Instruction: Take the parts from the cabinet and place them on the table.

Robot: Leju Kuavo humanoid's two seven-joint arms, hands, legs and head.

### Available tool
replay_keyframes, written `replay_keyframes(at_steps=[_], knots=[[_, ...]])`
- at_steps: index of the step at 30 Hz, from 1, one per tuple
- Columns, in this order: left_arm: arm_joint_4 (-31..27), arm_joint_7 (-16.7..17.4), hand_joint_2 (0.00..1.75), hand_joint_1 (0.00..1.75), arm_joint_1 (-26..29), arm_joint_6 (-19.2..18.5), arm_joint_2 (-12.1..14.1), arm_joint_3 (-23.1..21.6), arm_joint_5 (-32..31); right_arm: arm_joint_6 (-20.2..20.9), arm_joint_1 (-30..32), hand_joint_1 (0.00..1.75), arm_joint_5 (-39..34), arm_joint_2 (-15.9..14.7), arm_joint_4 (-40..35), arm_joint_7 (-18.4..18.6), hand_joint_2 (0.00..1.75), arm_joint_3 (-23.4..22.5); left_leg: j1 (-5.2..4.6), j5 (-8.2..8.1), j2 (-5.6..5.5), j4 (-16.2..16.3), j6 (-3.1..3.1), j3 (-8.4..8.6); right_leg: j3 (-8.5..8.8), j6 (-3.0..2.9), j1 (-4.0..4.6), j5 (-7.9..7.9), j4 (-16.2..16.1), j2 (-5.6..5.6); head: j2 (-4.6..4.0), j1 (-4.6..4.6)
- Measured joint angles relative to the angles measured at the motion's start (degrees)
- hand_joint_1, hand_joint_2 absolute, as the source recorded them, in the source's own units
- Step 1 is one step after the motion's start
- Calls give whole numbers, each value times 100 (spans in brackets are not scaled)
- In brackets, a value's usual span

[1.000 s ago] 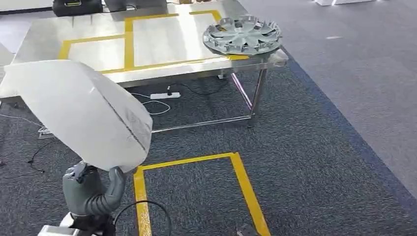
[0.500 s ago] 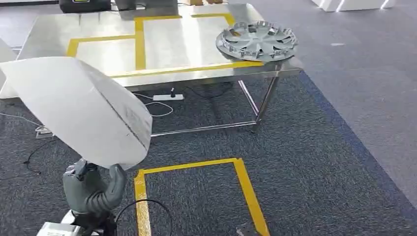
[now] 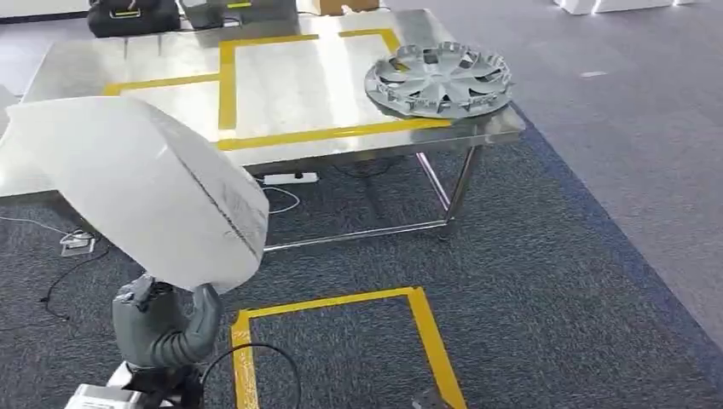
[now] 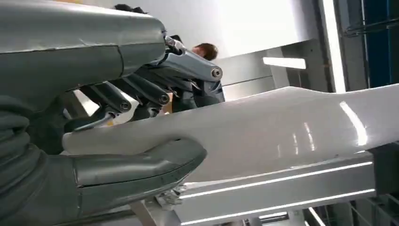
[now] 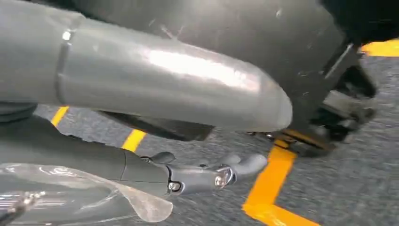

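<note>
Head view: the left hand (image 3: 162, 328) is gripping the lower edge of a big white glossy curved panel (image 3: 149, 192), thumb up against its near face, and is holding it raised and tilted over the dark grey carpet floor (image 3: 546, 281). The panel is sitting low left w/ its upper part overlapping the near-left corner of the shiny steel counter (image 3: 290, 85). A silver round spoked wheel cover (image 3: 439, 79) is lying flat on the counter's right end, near the front edge, just right of the yellow tape rectangle (image 3: 226, 81) marked on the counter top. A black case (image 3: 132, 15) is standing at the counter's far-left edge. A white power strip (image 3: 290, 178) w/ cables is lying on the floor under the counter. Another yellow tape outline (image 3: 426, 332) is marking the carpet in front of the robot.

Left wrist view: the thick grey thumb (image 4: 136, 167) is pressing one face of the white panel (image 4: 282, 127) and the darker fingers (image 4: 141, 92) are wrapping the other side, so the hand is clamping the panel's edge. A person (image 4: 202, 75) is standing in the bkgd, behind the fingers.

Right wrist view: the right hand (image 5: 155, 99) is hanging over the carpet and yellow tape; thumb and one thin finger are sticking out straight, nothing visibly held. Can't tell more of how far it's spread.
</note>
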Motion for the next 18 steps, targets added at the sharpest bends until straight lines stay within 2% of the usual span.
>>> replay_keyframes(at_steps=[1, 2, 3, 4, 5, 6, 7, 8, 9, 10, 11, 12, 13, 15, 16, 17, 18], knots=[[0, 0, 175, 175, 1, 0, 4, 0, 0, 0, 11, 0, 0, 0, 0, 2, 0, 0, 8, -186, 0, 140, -17, -160, 73, 1, 0, -61, 0, 3, 0, 2], [0, 0, 175, 175, 1, -2, 4, 0, 0, 0, 20, 0, 0, 0, 0, 2, 0, 0, 15, -222, 1, 98, -24, -239, 163, 6, -1, -126, 0, 9, 0, 2], [0, 0, 175, 175, 4, 0, 4, 0, 0, 0, 21, 0, 0, 0, 0, 2, 0, 0, 21, -100, 2, -93, -23, -233, 259, 9, -1, -192, -1, 19, 0, 2], [0, 0, 175, 175, 2, 0, 7, 0, 0, 0, 18, 0, 0, 0, 0, 2, 0, 0, 23, 180, 2, -452, -14, -166, 365, 16, -1, -265, -2, 27, 0, 0], [0, 0, 175, 175, 2, 0, 7, 0, 0, 0, 14, 0, 0, 0, 0, 2, 0, 0, 22, 618, 3, -929, 11, -68, 476, 52, -4, -347, -5, 31, 0, 0], [0, 0, 175, 175, 5, 0, 7, 0, 0, 0, 21, 0, 0, 0, 0, 2, 0, 0, 22, 1098, 10, -1313, 35, -24, 441, 80, -5, -420, -20, 27, 0, -2], [11, 0, 175, 175, 11, 0, 11, 0, 0, 0, 13, 0, -2, 0, 2, 2, 0, -2, -28, 851, 27, -1264, 57, -56, 596, 117, 14, -478, 8, 44, 0, 18], [11, 0, 175, 175, 15, -2, 9, 0, 0, 2, -7, 0, -2, -2, 2, 6, 0, -4, -35, 817, 25, -1266, 109, -17, 554, 156, 20, -532, 0, 32, 0, -3], [11, 2, 175, 175, 24, 0, 9, 2, 0, 2, 1, 0, -2, -2, 2, 9, 0, -4, -33, 916, 19, -1278, 147, -2, 601, 188, 20, -558, -9, 22, 0, 2], [11, 2, 175, 175, 13, 0, 2, 2, 0, 2, -1, 0, -2, -2, 2, 2, 0, -4, -36, 877, 20, -1288, 194, 21, 682, 226, 20, -524, 27, 19, 0, -7], [11, 2, 175, 175, 4, 0, -9, 0, 0, 2, -17, 0, -2, -2, 2, 4, 0, -4, -11, 871, 9, -1319, 235, 135, 670, 247, 14, -552, 70, 15, 0, -2], [11, 2, 175, 175, 3, 0, -9, 2, 0, 4, -25, 0, -2, -2, 0, 0, 0, -4, -9, 843, 16, -1358, 271, 206, 608, 260, 12, -582, 219, 9, 0, 17], [11, 0, 175, 175, -3, -2, -11, 0, 0, 7, -51, 0, -2, -2, 0, -7, 0, -4, -9, 811, 18, -1372, 305, 251, 412, 272, 10, -628, 545, 7, -2, 50], [11, 2, 175, 175, 1, -2, -13, 0, 2, 17, -56, 0, -7, -2, 0, -7, 0, -7, -25, 728, 17, -1375, 335, 300, -169, 295, 10, -898, 1318, 8, 0, 72], [11, 2, 175, 175, 3, -2, -13, 0, 2, 24, -48, 0, -7, -2, 2, -4, 0, -11, -34, 673, 12, -1375, 343, 344, -415, 297, 12, -1043, 1554, 8, 0, 83], [11, 2, 175, 175, 4, -2, -13, -2, 2, 26, -25, 0, -7, -2, 2, 7, 0, -22, -43, 616, -3, -1374, 347, 408, -568, 296, 12, -1058, 1592, 8, 0, 94], [11, 2, 175, 175, 5, -2, -13, -2, 2, 26, -8, 0, -7, -2, 2, 9, 0, -37, -51, 554, -18, -1375, 344, 489, -618, 280, 14, -937, 1436, 8, 0, 96]])
